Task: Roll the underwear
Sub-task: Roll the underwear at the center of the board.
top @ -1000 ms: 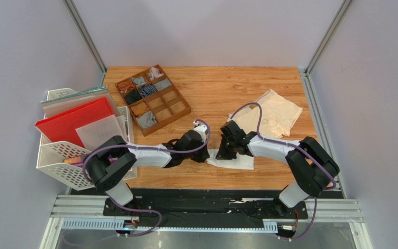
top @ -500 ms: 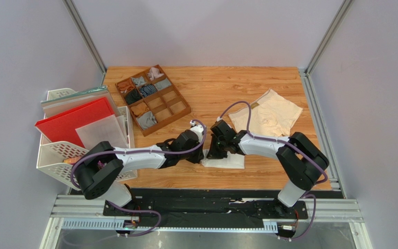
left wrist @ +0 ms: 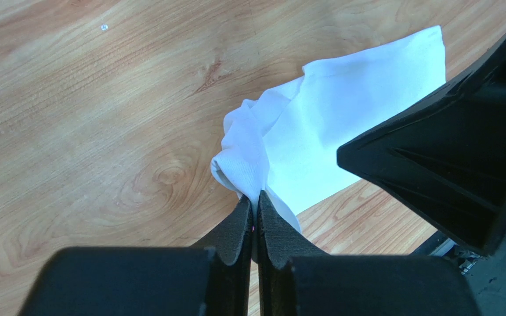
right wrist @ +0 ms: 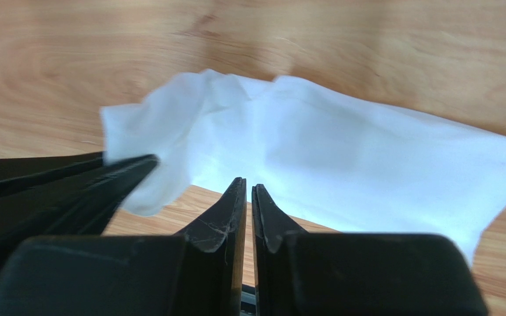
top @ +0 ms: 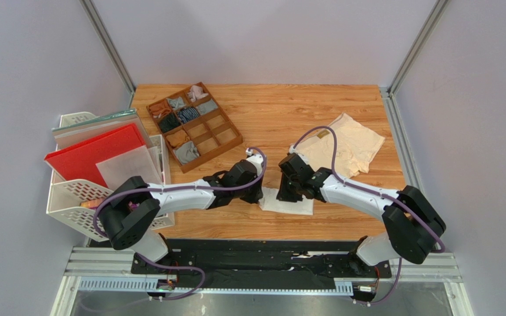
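Top view: the white brief point(top: 296, 203) lies folded near the front middle of the table point(top: 341, 112), with the left gripper point(top: 259, 195) at its left end and right gripper over its middle. The cream brief point(top: 345, 148) lies flat, well apart to the right.

Left wrist: the fingers are clenched on a bunched corner of the white cloth. The first turn wants to go low and tight.

Right wrist: only a hairline gap shows between the fingers above the cloth, and whether they pinch it cannot be told. This arm would best pin the fabric flat.

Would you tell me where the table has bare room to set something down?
Bare table: the far middle, between the wooden tray and the cream underwear. Crowded near centre: left tool and right tool meet at the white underwear.
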Available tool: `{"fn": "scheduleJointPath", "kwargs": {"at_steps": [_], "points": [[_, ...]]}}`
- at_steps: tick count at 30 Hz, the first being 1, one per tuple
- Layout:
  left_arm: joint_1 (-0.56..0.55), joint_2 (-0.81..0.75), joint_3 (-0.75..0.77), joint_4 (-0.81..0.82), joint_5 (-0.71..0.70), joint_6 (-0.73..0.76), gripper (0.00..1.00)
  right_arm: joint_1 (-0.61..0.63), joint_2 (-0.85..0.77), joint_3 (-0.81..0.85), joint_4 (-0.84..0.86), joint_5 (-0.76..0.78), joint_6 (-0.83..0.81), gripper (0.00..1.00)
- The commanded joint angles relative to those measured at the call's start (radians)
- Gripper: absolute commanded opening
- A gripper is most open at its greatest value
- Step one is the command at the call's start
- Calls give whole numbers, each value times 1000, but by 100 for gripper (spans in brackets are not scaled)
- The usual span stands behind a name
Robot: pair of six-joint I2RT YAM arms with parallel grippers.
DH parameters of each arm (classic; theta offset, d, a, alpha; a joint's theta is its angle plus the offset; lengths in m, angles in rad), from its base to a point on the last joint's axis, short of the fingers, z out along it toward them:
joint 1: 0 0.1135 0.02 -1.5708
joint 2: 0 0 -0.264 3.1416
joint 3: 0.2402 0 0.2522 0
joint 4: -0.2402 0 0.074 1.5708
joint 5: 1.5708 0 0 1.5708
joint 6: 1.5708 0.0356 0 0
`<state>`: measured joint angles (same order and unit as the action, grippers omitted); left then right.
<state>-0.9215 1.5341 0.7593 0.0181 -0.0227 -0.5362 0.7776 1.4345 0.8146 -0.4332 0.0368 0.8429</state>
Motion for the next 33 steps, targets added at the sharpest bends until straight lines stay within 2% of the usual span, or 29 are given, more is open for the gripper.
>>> {"fn": "scheduleJointPath", "kwargs": {"at_steps": [1, 14, 17, 18, 21, 23, 31, 32, 33], "points": [[-11, 24, 60, -3, 15, -4, 6, -12, -8, -45, -29, 51, 13, 11], [-59, 164, 163, -7, 15, -50, 6, -23, 26, -126, 42, 37, 38, 11], [-68, 176, 167, 2, 36, -61, 13, -23, 11, -137, 50, 38, 38, 11], [-69, 175, 163, 17, 38, -65, 23, -23, 4, -140, 51, 38, 36, 11], [-74, 163, 152, 48, 56, -84, 41, -23, -32, -144, 50, 40, 32, 11], [-79, 156, 152, 52, 60, -88, 47, -26, -52, -141, 30, 43, 27, 11], [-83, 109, 152, 80, 75, -96, 52, -32, -175, -117, -82, 95, 12, 12], [-83, 104, 150, 88, 79, -96, 62, -32, -190, -115, -104, 101, 12, 12], [-83, 100, 152, 97, 90, -96, 62, -34, -204, -114, -113, 109, 12, 12]]}}
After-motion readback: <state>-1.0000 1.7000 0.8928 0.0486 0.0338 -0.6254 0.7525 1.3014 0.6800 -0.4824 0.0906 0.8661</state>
